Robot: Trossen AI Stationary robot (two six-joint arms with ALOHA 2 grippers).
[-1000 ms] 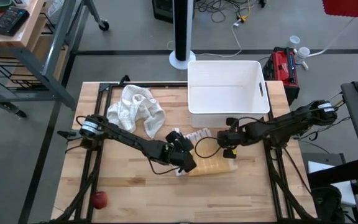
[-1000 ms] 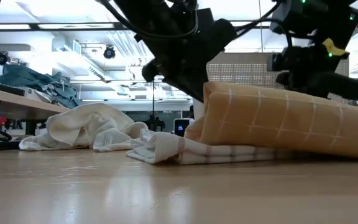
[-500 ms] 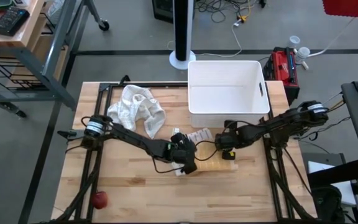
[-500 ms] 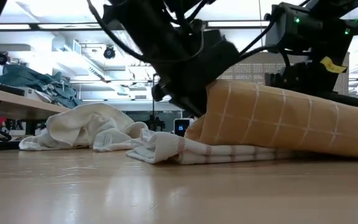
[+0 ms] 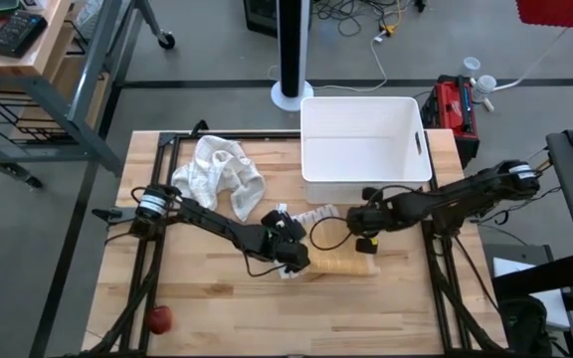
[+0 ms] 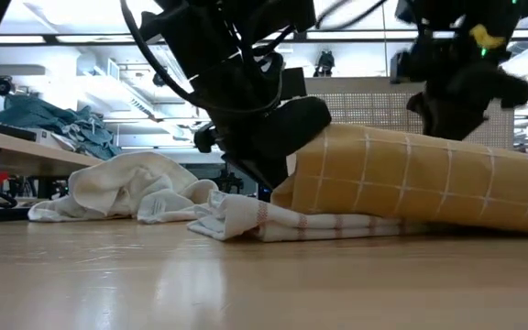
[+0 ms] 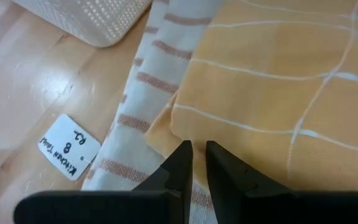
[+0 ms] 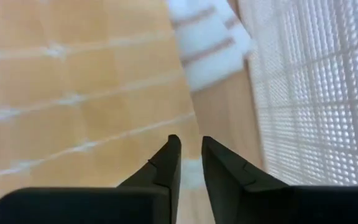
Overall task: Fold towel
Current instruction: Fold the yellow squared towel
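A folded yellow towel (image 5: 344,265) with white grid lines lies on top of a white towel with brown stripes (image 5: 316,215), at mid-table in front of the bin. My left gripper (image 7: 195,149) is shut on the yellow towel (image 7: 278,93) at its left end. In the low view that end (image 6: 305,170) is held a little above the striped towel (image 6: 246,220). My right gripper (image 8: 189,144) hovers over the towel's right part (image 8: 73,93), fingers slightly apart with nothing between them. My left gripper pinches the yellow towel's folded edge near its left corner (image 7: 185,127) between its two fingers. The fingers slant down at it from the table's left. That end is raised a little, and the towel's other parts lie on the striped towel.
A white bin (image 5: 364,139) stands at the far side, close behind my right gripper. A crumpled white towel (image 5: 217,174) lies at the far left, and a red ball (image 5: 159,318) at the near left corner. A paper label (image 7: 69,147) lies beside the striped towel.
My left gripper has sunk toward the table with the yellow towel's left end, which now sits lower over the striped towel. My right gripper dipped onto the towel's right part, then rose off it again. The towel's right part has stayed lying where it was.
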